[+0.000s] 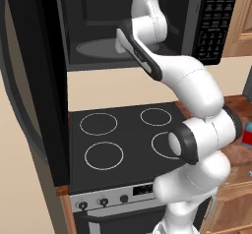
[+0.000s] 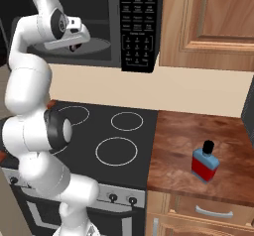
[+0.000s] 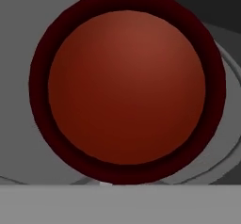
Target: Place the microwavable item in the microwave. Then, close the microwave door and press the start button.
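Observation:
The dark red mug point(image 3: 127, 86) is seen from straight above in the hand view, round and close, with the grey turntable point(image 3: 19, 138) around it. My gripper point(image 2: 74, 43) reaches into the open black microwave point(image 2: 139, 27) and hangs over the turntable point(image 2: 101, 44), shut on the mug, of which a dark bit shows under the hand. Its fingertips are hidden. The microwave door point(image 1: 29, 80) stands swung wide open at the left. The keypad point(image 1: 214, 21) is to the right of the cavity.
Below the microwave lies a black stovetop point(image 1: 118, 134) with several ring burners. A blue-and-red boxy container point(image 2: 204, 163) stands on the wooden counter point(image 2: 198, 131) to the right. Wooden cabinets point(image 2: 213, 22) flank the microwave on the right.

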